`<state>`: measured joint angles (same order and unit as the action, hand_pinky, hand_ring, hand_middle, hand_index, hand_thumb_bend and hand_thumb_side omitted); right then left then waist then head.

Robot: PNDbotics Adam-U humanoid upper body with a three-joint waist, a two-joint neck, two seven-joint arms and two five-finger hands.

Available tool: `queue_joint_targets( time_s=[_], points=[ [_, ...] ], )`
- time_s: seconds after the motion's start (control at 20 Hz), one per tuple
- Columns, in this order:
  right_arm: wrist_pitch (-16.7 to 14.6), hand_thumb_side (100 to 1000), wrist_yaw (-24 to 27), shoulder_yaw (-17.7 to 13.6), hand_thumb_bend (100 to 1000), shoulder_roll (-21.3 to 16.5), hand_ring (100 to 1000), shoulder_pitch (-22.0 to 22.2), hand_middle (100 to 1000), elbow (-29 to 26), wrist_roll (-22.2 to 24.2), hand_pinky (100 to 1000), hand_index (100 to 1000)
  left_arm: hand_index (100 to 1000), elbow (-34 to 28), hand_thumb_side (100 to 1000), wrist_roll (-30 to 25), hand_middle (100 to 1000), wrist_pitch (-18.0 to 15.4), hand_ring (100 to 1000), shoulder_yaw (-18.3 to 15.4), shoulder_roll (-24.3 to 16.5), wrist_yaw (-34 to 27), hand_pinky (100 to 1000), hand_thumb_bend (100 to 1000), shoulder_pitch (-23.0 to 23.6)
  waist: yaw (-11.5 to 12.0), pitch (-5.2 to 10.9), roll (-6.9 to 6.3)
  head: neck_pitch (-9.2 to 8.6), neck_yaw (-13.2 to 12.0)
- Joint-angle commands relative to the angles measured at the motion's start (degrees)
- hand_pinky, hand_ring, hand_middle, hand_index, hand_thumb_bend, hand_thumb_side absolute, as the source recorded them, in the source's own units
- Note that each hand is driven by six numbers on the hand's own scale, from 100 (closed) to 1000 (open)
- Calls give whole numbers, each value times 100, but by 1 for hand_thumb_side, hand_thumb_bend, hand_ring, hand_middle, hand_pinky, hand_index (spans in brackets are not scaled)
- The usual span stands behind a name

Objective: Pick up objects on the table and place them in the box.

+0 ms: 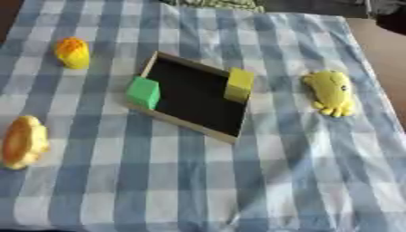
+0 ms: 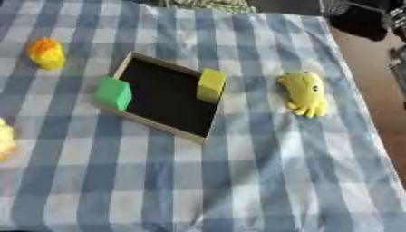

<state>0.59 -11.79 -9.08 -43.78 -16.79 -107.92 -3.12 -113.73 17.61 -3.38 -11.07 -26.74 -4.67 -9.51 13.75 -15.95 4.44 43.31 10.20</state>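
A shallow box (image 1: 155, 63) with a black floor and a pale wooden rim lies askew in the middle of the checked cloth. A green block (image 1: 143, 92) sits at its left rim and a yellow block (image 1: 239, 84) leans at its right rim. A yellow octopus-like toy (image 1: 330, 92) lies on the cloth to the right of the box. A yellow-orange toy (image 1: 72, 52) rests at the far left, and a second yellow-orange thing (image 1: 23, 142) lies at the left edge, nearer to me. My right hand (image 2: 358, 19) shows as a dark shape in the upper right corner, off the cloth. My left hand is out of sight.
The blue and white checked cloth (image 1: 206, 190) covers the table. The cloth's right edge runs down beside a bare brown surface (image 2: 373, 63). A green patterned thing (image 2: 202, 5) lies at the far edge.
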Motion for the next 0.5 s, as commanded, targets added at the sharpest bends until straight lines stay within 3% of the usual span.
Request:
queue_joint_targets(
  time_s=[0.05, 0.5],
  points=[
    [-21, 129, -76, -26, 100, -314, 663, -10, 623, 2, 51, 828, 761, 788, -86, 495, 21, 737, -8, 793, -34, -129, 9, 934, 100, -14, -17, 0, -123, -23, -74],
    [-24, 100, -263, 50, 100, -664, 697, 159, 664, 83, 282, 832, 787, 788, -86, 495, 29, 738, -9, 793, -35, -128, 19, 934, 100, -1, -51, -21, -159, -27, -291]
  ],
)
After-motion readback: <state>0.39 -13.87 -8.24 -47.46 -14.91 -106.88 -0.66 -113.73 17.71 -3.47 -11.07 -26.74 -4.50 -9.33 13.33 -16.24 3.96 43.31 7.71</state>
